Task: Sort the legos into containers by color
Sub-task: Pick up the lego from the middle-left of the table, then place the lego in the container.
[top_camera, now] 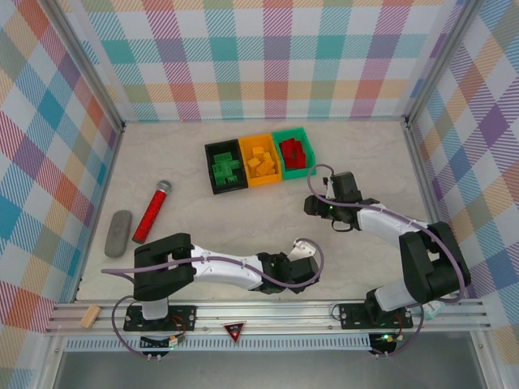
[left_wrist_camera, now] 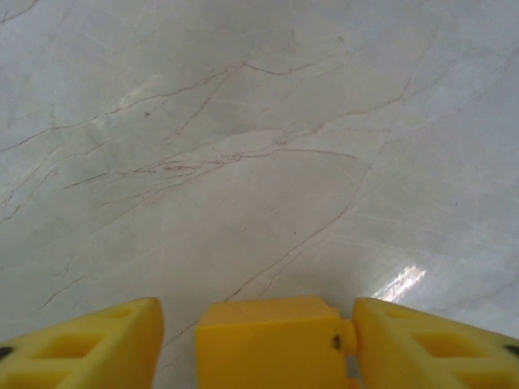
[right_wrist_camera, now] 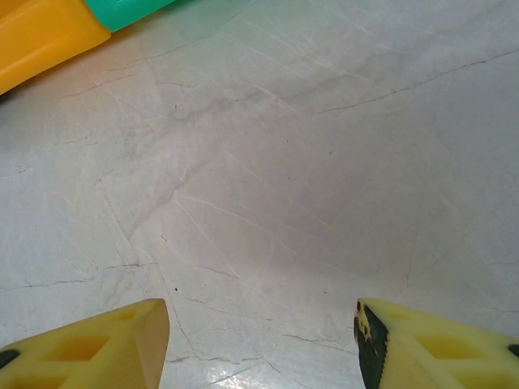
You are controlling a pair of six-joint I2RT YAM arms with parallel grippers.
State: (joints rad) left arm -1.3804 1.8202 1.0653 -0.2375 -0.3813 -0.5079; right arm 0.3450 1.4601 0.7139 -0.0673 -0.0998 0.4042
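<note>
Top view: the three bins sit joined in a row at the far middle of the surface [top_camera: 369, 158]. The black bin [top_camera: 212, 180] holds the green legos [top_camera: 227, 168], the orange bin [top_camera: 246, 166] holds the orange legos [top_camera: 262, 160], and the green bin [top_camera: 305, 139] holds the red legos [top_camera: 293, 151]. I see no loose bricks lying out on the marble except the one between the left claw's fingers. A red stick with a grey head [top_camera: 151, 212] lies at left, with a grey oblong object [top_camera: 118, 232] just beside it. A small wooden block [top_camera: 89, 316] rests on the front rail. The left arm is stretched across the near edge, putting the left claw [top_camera: 302, 259] near the middle. The right claw [top_camera: 318, 203] is low, just in front of the green bin.

Left wrist: the left claw [left_wrist_camera: 258, 314] is released, fingers spread. A yellow lego [left_wrist_camera: 272, 344] sits between them, against the finger on the right of the view, with a gap to the other one. It rests on the surface.

Right wrist: the right claw [right_wrist_camera: 259, 312] is released, fingers wide, with bare marble between them. Corners of the orange and green bins show at top left.
</note>
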